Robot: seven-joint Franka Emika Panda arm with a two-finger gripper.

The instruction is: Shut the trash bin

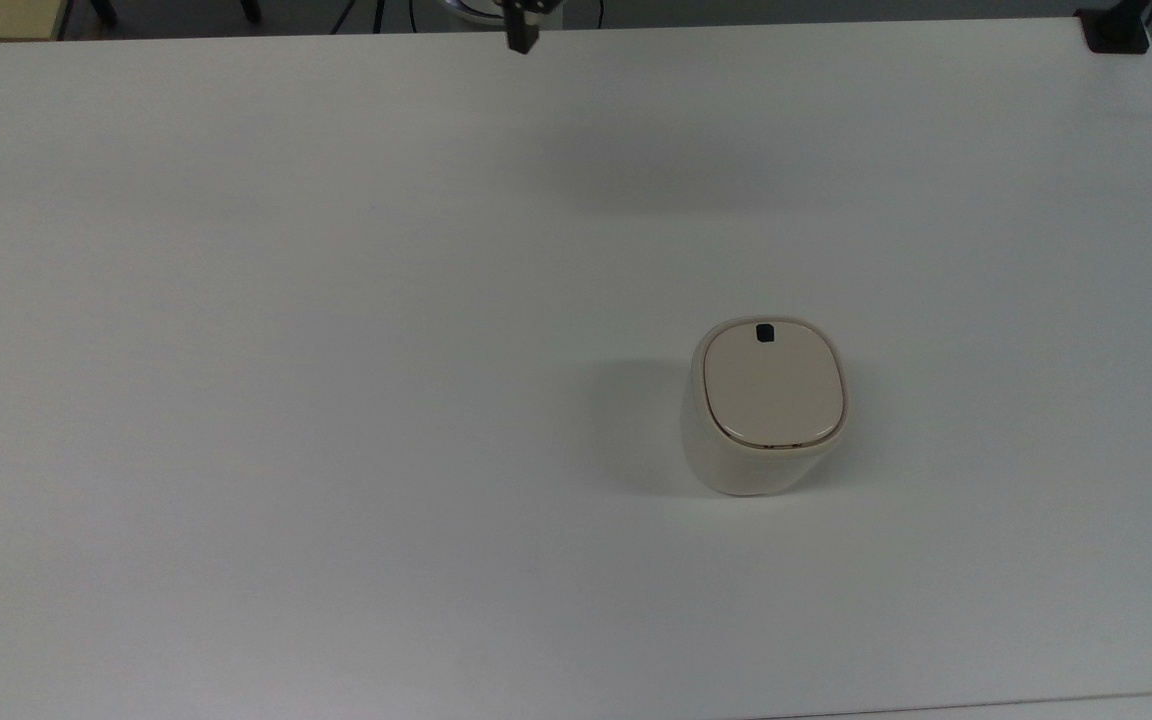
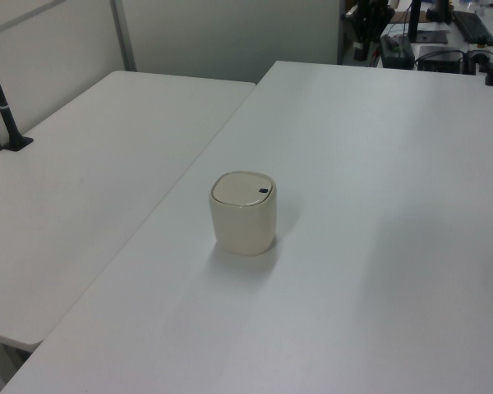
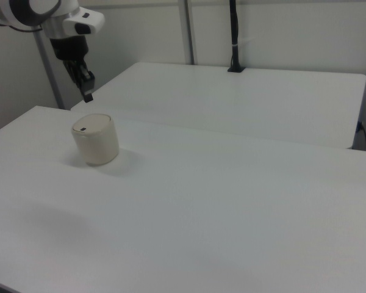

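Observation:
The trash bin [image 1: 748,462] is a small cream-white tub standing on the white table [image 1: 336,400], right of centre in the top view. Its beige lid [image 1: 772,388] lies flat and flush in the rim, with the black square tab [image 1: 764,333] at the far edge. The trash bin [image 2: 244,220] also stands mid-table in the left view, lid down. My gripper [image 1: 521,38] hangs far from it at the top view's upper edge, its fingers together and holding nothing. In the right view the gripper [image 3: 87,95] hovers high up on the camera's side of the trash bin [image 3: 96,143].
A second white table [image 2: 99,156] adjoins on the left view's left, carrying a black clamped post [image 2: 3,98]. That post [image 3: 234,36] stands at the back in the right view. A black clamp [image 1: 1116,30] sits at the table's far right corner in the top view.

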